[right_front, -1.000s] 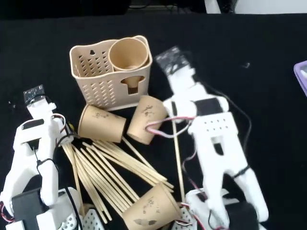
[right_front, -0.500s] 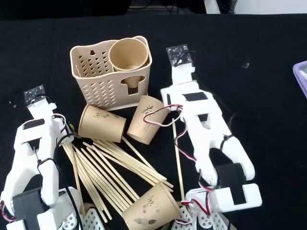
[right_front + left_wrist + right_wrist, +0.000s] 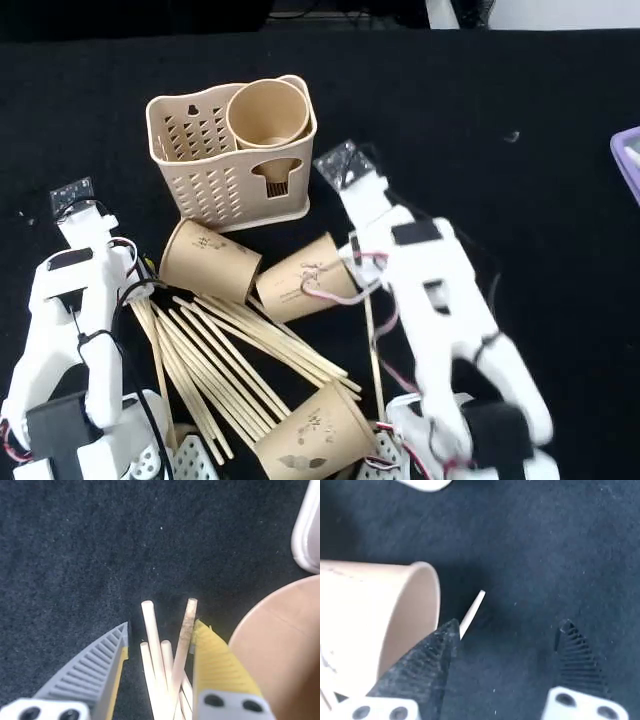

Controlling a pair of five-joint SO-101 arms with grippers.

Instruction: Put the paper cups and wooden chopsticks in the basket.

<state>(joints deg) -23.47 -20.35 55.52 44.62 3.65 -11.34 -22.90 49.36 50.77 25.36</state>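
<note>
The beige basket (image 3: 215,165) stands at the back with one paper cup (image 3: 268,112) upright in it. Three more paper cups lie on their sides: one (image 3: 208,260) in front of the basket, one (image 3: 300,280) beside it, one (image 3: 315,430) at the near edge. A pile of wooden chopsticks (image 3: 230,350) fans across the cloth, and a single chopstick (image 3: 372,330) lies apart. My left gripper (image 3: 161,625) is open around the chopstick ends (image 3: 150,625), a cup (image 3: 285,645) beside it. My right gripper (image 3: 510,624) is open over the cloth, next to a cup's rim (image 3: 427,605) and the single chopstick's tip (image 3: 471,614).
The black cloth (image 3: 520,200) covers the table. A purple object (image 3: 628,160) sits at the right edge. The left arm (image 3: 75,280) stands at the left, the right arm (image 3: 430,300) right of the cups. A basket corner (image 3: 422,484) shows beyond the right gripper.
The right arm has swung about and come down beside the middle cup. That cup has turned from pointing at the basket to lying more sideways. The left arm has kept still.
</note>
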